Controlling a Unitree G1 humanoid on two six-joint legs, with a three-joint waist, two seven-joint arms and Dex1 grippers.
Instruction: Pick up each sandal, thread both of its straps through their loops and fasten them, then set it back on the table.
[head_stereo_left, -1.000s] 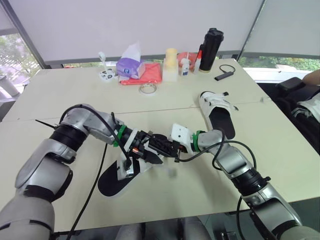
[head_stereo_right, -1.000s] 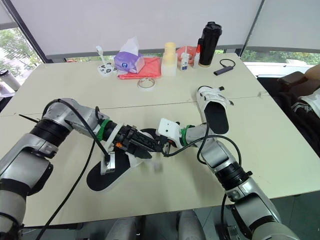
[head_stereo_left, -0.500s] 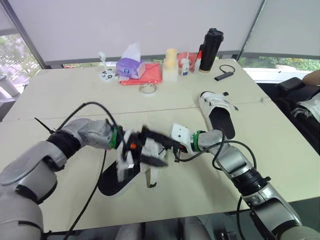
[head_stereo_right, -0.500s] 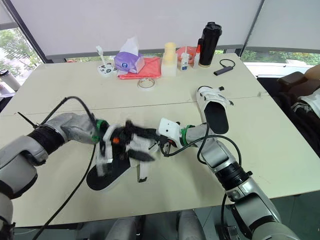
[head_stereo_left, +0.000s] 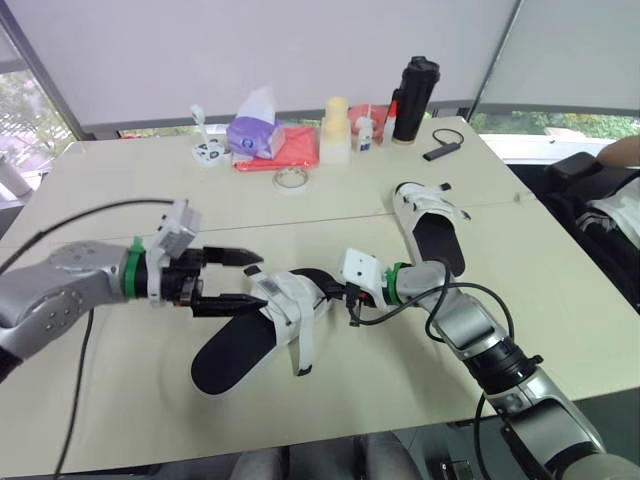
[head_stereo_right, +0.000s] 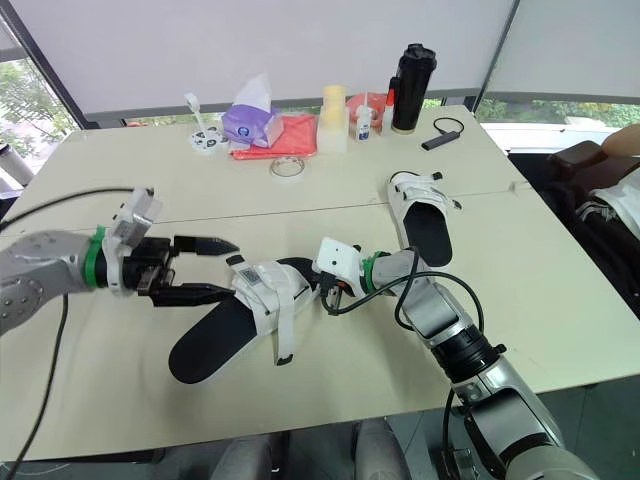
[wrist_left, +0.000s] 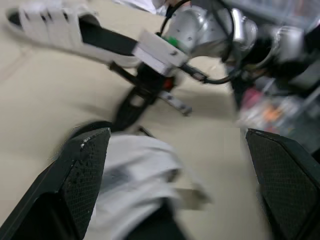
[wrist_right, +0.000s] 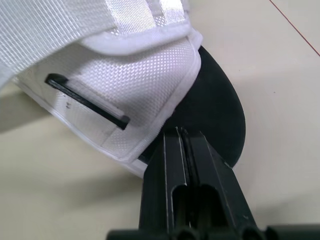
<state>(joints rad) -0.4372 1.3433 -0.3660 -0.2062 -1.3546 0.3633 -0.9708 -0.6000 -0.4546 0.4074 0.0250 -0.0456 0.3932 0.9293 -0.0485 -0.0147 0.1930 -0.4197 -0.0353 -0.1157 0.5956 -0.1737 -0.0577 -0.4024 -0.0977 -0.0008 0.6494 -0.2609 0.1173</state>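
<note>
Left gripper (head_stereo_left: 255, 278) has drawn back leftward off the near sandal (head_stereo_left: 235, 350), fingers spread.
Right gripper (wrist_right: 181, 131) fingers are pressed together, tips against that sandal's rim; a strap (head_stereo_left: 303, 345) hangs loose, and a dark tag (head_stereo_left: 270, 287) is too small to read. Far sandal (head_stereo_left: 437, 232) lies flat toward the right of the beige table (head_stereo_left: 120, 200); bottle (head_stereo_left: 410, 88) and tissues (head_stereo_left: 255, 130) line the far edge below window blinds (head_stereo_left: 250, 40).

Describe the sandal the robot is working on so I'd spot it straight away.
On the beige table, look at the edge nearest the robot. The near sandal lies there at a slant, black footbed up. Unlike the far sandal, it has a white strap trailing loose off its side.
</note>
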